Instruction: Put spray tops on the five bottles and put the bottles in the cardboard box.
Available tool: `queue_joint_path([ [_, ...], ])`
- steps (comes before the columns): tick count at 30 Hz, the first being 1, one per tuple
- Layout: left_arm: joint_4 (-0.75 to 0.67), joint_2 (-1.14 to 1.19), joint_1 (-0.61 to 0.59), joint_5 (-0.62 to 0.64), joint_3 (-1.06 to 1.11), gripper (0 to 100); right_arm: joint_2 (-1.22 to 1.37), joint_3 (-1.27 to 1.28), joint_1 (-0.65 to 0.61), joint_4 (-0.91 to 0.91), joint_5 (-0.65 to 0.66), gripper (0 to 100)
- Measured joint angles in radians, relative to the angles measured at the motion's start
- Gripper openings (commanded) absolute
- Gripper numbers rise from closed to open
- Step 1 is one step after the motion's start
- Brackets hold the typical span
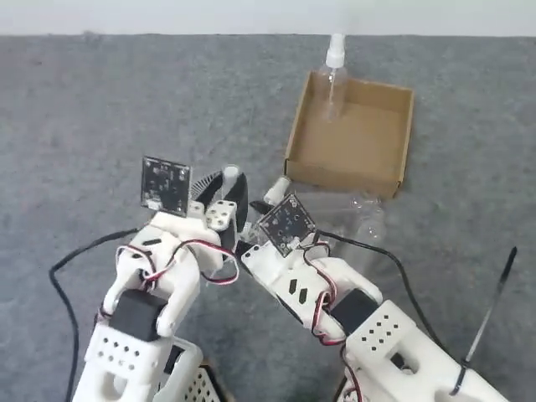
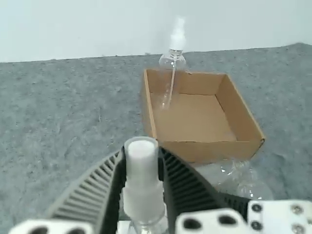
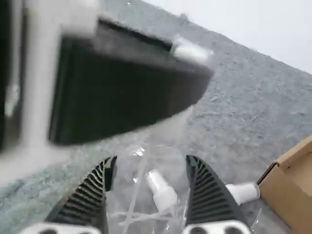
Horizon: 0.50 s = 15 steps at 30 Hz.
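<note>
My left gripper (image 2: 142, 181) is shut on a white spray top (image 2: 142, 155) that sits on a clear bottle's neck, a short way in front of the cardboard box (image 1: 295, 151). In the high view that left gripper (image 1: 231, 186) is raised beside the right arm. My right gripper (image 3: 151, 195) stands right below it, and the clear bottle's body (image 3: 146, 165) fills the gap between its fingers. One bottle with a spray top (image 1: 335, 74) stands upright in the box's far corner. Clear bottles (image 1: 368, 216) lie on the carpet by the box's near wall.
A loose white spray top (image 1: 277, 189) lies near the box's near left corner. The left arm's black body (image 3: 122, 87) hangs close over the right gripper. Grey carpet stretches open to the left of the box. Cables trail beside both arm bases.
</note>
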Motion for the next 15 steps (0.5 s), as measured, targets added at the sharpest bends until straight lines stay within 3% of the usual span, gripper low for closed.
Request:
queue_joint_path([
  [7, -0.002, 0.003, 0.003, -0.006, 0.005, 16, 0.000, 0.000, 0.002, 0.000, 0.000, 0.6],
  [15, 0.000, 0.011, -0.075, -0.011, -0.052, 17, -0.002, -0.002, 0.003, -0.002, 0.000, 0.6],
])
